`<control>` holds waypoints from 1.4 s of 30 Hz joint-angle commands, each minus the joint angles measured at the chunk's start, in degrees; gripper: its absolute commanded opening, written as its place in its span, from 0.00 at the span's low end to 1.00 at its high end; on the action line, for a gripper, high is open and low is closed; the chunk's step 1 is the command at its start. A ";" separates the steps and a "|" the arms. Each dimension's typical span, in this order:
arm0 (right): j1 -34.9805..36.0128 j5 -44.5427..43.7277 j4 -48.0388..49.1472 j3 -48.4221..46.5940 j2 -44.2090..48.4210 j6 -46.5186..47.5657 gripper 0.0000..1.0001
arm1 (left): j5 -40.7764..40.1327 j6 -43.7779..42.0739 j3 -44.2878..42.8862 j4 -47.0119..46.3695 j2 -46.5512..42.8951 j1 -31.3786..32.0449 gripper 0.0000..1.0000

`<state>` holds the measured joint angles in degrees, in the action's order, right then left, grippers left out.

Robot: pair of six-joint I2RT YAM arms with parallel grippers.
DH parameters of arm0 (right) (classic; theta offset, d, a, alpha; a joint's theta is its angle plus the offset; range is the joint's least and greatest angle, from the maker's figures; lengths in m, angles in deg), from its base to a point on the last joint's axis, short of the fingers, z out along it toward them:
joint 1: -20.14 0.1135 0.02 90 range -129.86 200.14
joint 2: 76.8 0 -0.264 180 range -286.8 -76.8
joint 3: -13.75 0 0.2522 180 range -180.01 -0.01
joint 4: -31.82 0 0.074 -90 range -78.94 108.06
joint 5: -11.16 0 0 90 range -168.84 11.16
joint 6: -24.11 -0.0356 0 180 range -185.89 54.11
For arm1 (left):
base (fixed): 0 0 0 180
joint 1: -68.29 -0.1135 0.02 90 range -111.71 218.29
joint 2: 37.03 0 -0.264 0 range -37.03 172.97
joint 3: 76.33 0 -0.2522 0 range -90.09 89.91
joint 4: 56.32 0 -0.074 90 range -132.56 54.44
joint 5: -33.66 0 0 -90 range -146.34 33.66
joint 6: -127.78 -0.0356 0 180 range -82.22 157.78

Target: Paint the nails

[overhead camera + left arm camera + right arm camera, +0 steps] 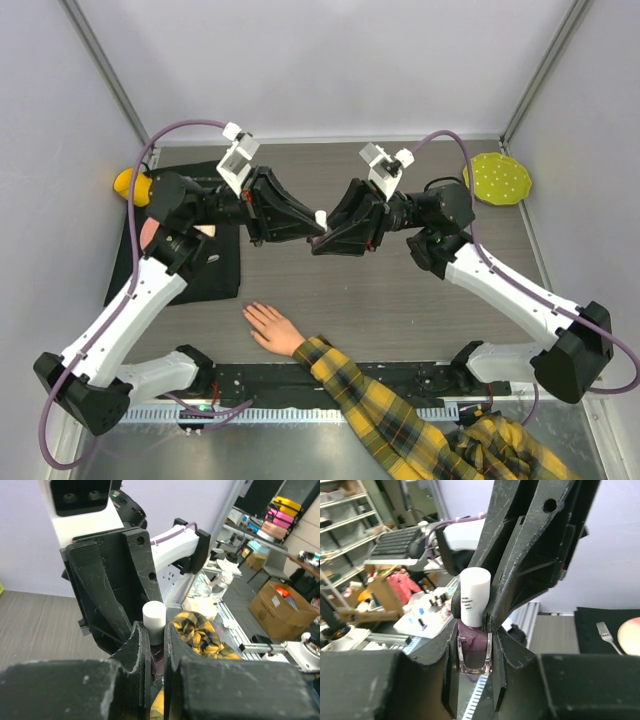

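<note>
A small purple nail polish bottle (475,652) with a white cap (474,597) is held in the air above the middle of the table. My right gripper (475,667) is shut on the glass body. My left gripper (155,632) is shut on the cap (154,617). In the top view the two grippers (318,235) meet tip to tip, with the cap (320,216) between them. The pale hand (272,328) with a yellow-black plaid sleeve (390,405) lies flat near the front edge, below the grippers. Its nails are too small to make out.
A black mat (215,275) lies at the left under the left arm; a fork (606,631) and a pinkish plate (631,636) rest on it. A yellow object (130,185) sits at the back left. A yellow-green dotted plate (498,178) sits at the back right.
</note>
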<state>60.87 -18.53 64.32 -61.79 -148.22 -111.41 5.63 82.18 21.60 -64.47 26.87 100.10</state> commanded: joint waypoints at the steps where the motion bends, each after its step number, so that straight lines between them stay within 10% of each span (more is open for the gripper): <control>1: 1.81 5.52 4.71 -2.55 1.19 -3.20 0.01 | 2.46 -7.02 -2.60 8.15 2.11 0.44 0.05; 7: 1.54 -9.75 -41.10 -10.46 4.44 31.68 0.01 | -10.35 -25.83 -12.01 37.80 -0.70 0.36 0.73; 11: 1.54 -21.09 -48.17 -12.05 4.53 35.93 0.01 | -21.95 -29.28 -14.65 44.32 -3.25 0.36 0.86; 20: 2.16 -36.31 -51.44 -13.28 4.27 37.78 0.01 | -39.02 -20.34 -14.39 42.04 -3.61 0.44 0.65; 42: 3.48 -39.04 -50.39 -13.72 3.39 38.13 0.01 | -40.35 -17.95 -16.67 39.05 2.72 5.98 0.47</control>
<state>63.82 -56.65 11.10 -72.78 -145.09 -73.92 -32.97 65.74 7.85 -23.73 29.19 104.89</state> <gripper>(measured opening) 0.298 0.490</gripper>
